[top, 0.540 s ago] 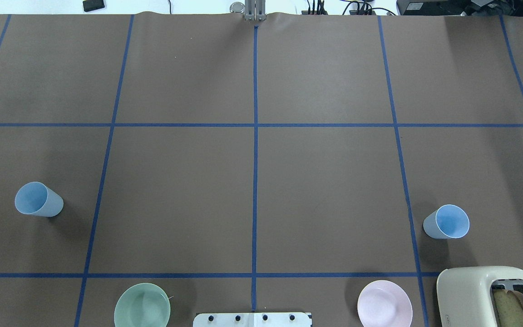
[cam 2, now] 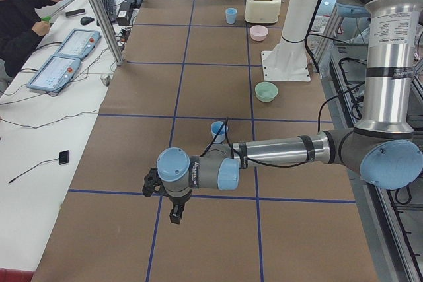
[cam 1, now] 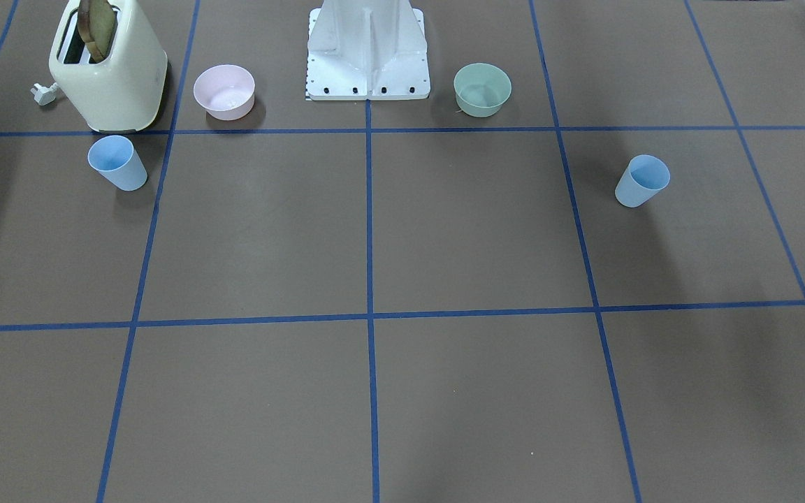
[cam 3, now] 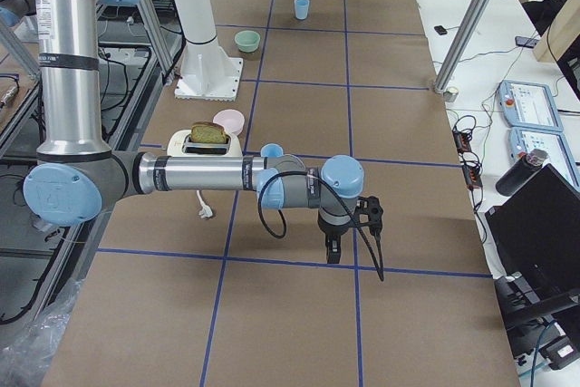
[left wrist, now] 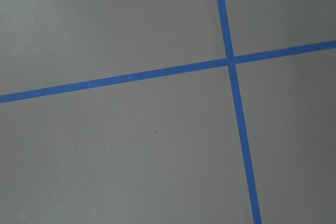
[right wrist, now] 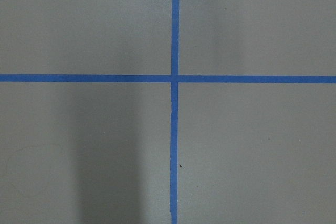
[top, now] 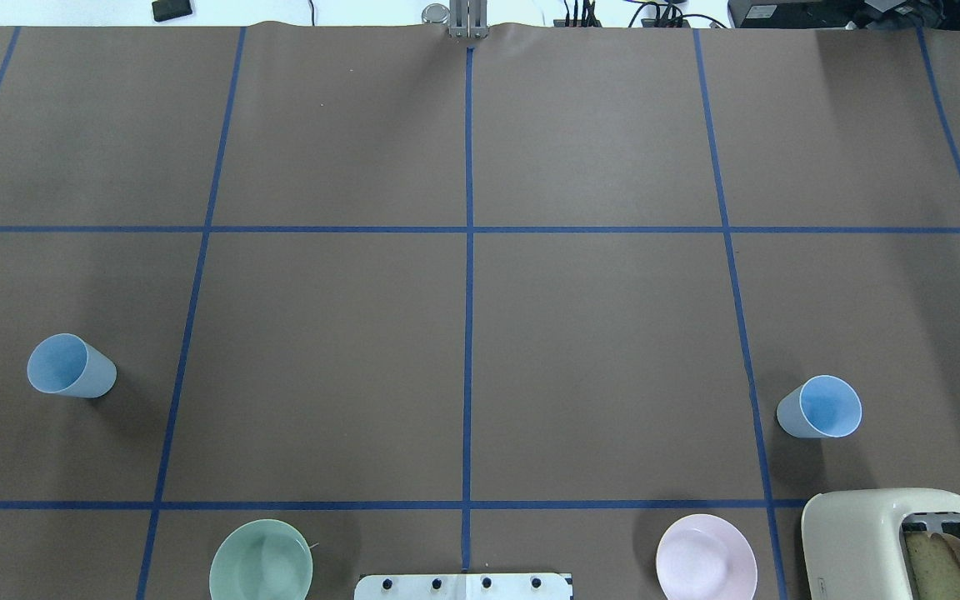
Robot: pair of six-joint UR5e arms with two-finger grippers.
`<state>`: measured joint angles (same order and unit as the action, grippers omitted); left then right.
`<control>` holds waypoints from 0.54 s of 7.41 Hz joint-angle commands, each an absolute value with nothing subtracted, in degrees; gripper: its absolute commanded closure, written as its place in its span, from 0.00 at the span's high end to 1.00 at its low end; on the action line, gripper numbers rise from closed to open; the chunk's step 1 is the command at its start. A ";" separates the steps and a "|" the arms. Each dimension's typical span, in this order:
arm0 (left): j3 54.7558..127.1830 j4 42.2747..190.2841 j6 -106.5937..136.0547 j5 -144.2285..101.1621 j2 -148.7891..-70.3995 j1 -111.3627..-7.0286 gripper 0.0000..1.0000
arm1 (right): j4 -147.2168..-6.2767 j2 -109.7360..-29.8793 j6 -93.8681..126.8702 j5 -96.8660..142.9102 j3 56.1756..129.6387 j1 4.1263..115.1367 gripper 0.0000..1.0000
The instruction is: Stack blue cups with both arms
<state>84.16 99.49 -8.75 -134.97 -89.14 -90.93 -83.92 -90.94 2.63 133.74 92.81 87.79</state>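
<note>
Blue cups, both unstacked; no step of the task is judged done, and grasping, carrying and nesting are all left. From the overhead view, the left cup (top: 72,367) is set near the table's (top: 597,350) left edge and the right cup (top: 820,407) near the toaster (top: 872,533), well apart. Each is stood upright, mouth up, long axis vertical. The left gripper (cam 2: 176,213) and right gripper (cam 3: 331,247) are hung over the table away from the cups; their opening cannot be told.

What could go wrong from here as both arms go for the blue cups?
1. The right cup stands close to the toaster; the right arm could knock the toaster on approach.
2. Both cups stand upright and free; a finger clipping a rim may tip one, the left cup included.
3. The cups sit at opposite sides, so stacking likely brings the left arm and the other together mid-table, where they could collide.
</note>
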 commanded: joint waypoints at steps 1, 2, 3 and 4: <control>87.69 99.75 -3.83 -136.39 -89.21 -88.53 0.99 | -69.66 -91.15 2.29 131.59 92.55 86.93 1.00; 90.85 100.63 2.22 -137.89 -89.03 -85.90 0.99 | -69.17 -91.58 2.89 133.23 93.16 86.58 1.00; 92.88 101.94 7.24 -137.90 -88.95 -83.09 0.99 | -69.52 -91.67 4.64 137.94 93.08 86.31 1.00; 94.47 104.65 12.17 -137.90 -87.81 -80.19 0.99 | -68.91 -92.10 6.05 139.90 93.60 86.22 1.00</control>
<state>92.00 101.96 5.61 -137.64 -88.76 -83.85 -69.76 -91.68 4.27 136.62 93.14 86.46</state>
